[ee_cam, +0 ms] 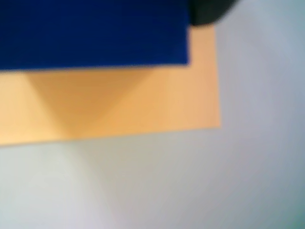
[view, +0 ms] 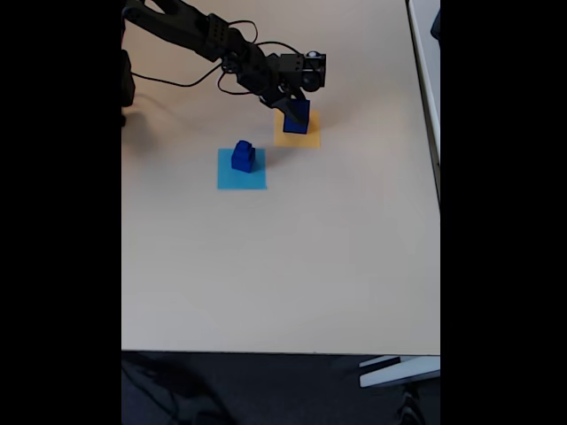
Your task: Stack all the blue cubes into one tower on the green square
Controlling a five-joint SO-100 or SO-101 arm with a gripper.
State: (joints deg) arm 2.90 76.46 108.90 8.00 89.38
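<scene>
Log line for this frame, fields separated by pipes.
gripper at blue cube on orange square | grip unclear | stacked cubes on light blue square

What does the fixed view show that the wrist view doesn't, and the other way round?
Fixed view alone: the whole arm reaching from the upper left, its gripper at a dark blue cube on the orange square; the jaws are closed on it. Further left, two stacked blue cubes sit on the light blue square, all on the beige table.

Wrist view alone: a blurred close-up with a dark gripper part at the top edge.

Both: the dark blue cube over the orange square.
</scene>
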